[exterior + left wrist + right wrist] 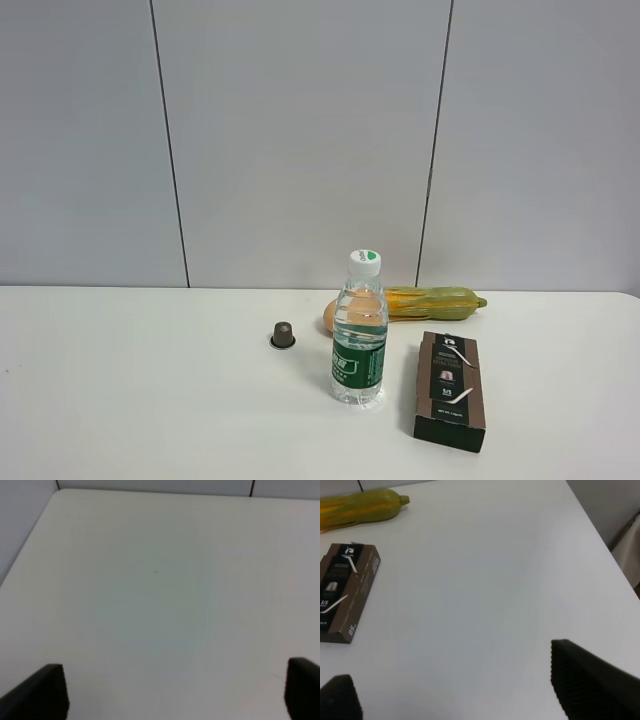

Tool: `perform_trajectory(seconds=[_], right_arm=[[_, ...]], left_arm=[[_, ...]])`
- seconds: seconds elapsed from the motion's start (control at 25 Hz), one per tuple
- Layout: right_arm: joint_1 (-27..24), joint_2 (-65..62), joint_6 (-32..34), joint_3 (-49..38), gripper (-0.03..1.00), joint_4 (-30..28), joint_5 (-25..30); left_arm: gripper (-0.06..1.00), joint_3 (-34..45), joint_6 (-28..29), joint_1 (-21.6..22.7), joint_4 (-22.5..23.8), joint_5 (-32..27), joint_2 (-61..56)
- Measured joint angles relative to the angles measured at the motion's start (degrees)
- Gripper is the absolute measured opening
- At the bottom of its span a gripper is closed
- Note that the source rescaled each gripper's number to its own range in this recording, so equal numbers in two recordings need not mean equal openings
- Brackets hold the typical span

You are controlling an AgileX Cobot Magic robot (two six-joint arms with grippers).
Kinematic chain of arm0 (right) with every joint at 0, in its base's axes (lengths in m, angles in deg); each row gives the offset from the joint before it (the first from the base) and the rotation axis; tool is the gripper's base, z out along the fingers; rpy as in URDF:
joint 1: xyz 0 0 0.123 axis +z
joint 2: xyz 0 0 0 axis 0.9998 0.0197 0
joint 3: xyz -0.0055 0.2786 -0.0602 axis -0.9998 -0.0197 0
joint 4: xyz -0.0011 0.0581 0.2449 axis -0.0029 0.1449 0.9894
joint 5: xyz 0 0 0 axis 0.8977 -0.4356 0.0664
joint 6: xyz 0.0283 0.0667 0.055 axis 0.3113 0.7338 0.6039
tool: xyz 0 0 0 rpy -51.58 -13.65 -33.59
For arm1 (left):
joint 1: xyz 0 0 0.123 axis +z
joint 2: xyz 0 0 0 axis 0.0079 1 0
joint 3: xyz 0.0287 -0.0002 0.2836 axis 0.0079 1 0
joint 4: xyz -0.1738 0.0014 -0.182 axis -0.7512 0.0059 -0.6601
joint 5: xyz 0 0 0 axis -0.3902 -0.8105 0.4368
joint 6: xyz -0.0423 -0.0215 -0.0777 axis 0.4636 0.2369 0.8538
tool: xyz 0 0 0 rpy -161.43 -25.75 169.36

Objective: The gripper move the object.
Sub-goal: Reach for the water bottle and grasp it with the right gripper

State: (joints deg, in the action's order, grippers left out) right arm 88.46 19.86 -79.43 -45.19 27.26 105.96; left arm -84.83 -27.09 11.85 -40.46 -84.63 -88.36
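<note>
A: Entry, water bottle (359, 335); position?
B: Upright on the white worktop (140, 390), near the middle of the high view; white cap on, green label round its lower half; tallest item there.
A: Neighbours?
B: Dark brown box (450, 390) lying flat just to its right, not touching; small grey capsule (283, 335) standing to its left, apart; behind it a yellow-green corn cob (435, 301) lying lengthwise, and an orange item (331, 315) partly hidden by the bottle.
A: Left gripper (175, 690)?
B: Jaws spread wide; black tips at opposite edges of its wrist view, over plain worktop.
A: Right gripper (455, 685)?
B: Jaws likewise wide apart over plain worktop; box and end of the corn cob show in its wrist view, well clear of the tips.
</note>
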Motion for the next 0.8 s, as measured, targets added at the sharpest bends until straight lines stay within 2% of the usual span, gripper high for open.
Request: perform_trajectory(seconds=[0.04, 0.8], right_arm=[[0.00, 0.00, 0.00, 0.00, 0.68, 0.00, 0.00], [0.00, 0.00, 0.00, 0.00, 0.68, 0.00, 0.00]], left_arm=[[1.00, 0.00, 0.00, 0.00, 0.00, 0.00, 0.00], [1.00, 0.00, 0.00, 0.00, 0.00, 0.00, 0.00]])
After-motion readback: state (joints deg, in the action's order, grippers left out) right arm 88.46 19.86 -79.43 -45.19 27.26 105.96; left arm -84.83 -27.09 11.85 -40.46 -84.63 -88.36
